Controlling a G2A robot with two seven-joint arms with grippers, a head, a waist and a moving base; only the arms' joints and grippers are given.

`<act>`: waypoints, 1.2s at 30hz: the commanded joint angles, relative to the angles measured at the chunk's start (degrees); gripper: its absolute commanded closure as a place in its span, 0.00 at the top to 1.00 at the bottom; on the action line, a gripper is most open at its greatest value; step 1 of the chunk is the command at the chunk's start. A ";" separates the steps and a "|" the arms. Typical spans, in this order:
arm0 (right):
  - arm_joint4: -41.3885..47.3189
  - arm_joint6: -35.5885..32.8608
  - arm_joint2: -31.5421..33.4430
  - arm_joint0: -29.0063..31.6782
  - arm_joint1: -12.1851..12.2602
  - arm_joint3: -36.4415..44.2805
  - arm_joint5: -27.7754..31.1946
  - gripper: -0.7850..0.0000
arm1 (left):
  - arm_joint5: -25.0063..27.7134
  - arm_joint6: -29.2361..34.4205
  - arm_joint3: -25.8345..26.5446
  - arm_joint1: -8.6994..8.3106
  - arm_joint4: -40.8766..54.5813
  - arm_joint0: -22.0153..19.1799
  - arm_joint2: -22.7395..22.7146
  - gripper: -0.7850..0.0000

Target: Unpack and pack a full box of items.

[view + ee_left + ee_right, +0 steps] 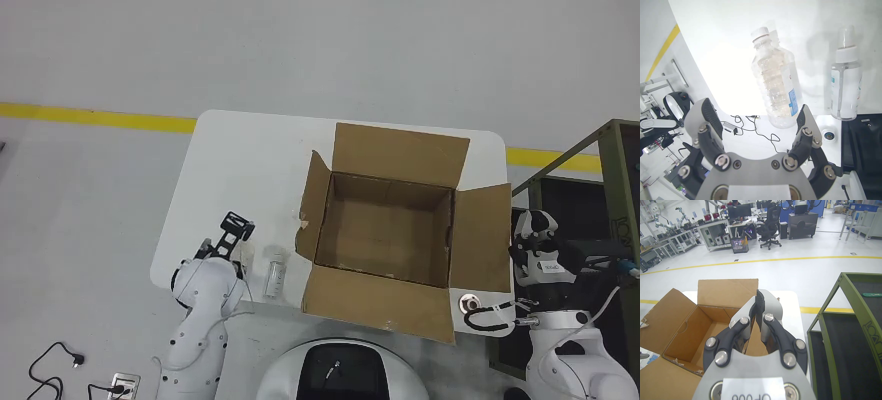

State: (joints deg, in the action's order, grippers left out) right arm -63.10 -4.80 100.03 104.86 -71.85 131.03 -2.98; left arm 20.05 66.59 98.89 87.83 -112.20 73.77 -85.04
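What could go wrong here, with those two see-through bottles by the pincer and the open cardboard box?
1. The clear plastic water bottle and the clear spray bottle with a white collar sit close together near the edge of the white table; the open left pincer might nudge one off.
2. The shut right pincer hangs by the side flap of the brown cardboard box and could snag it.

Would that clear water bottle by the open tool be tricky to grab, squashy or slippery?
Probably squashy: the clear water bottle has thin-looking ribbed walls that may dent under a hard squeeze. Its smooth round body could slip or roll if nudged, though the left tool's textured pads should help grip. How full it is, I cannot tell.
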 commanded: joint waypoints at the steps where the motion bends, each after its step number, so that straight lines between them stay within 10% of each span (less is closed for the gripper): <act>1: 0.00 0.00 0.00 0.00 0.00 0.00 0.00 0.00 | -0.60 -0.96 -1.55 -0.02 0.94 0.05 -0.04 1.00; 36: 0.00 0.00 0.00 0.00 0.00 0.00 0.00 0.00 | -3.77 7.29 -20.47 -1.84 17.81 -12.20 -6.14 0.90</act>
State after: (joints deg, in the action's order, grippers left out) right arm -63.10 -4.80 100.03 104.86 -71.85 131.03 -2.98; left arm 16.41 74.01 78.68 86.06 -94.31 61.66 -91.29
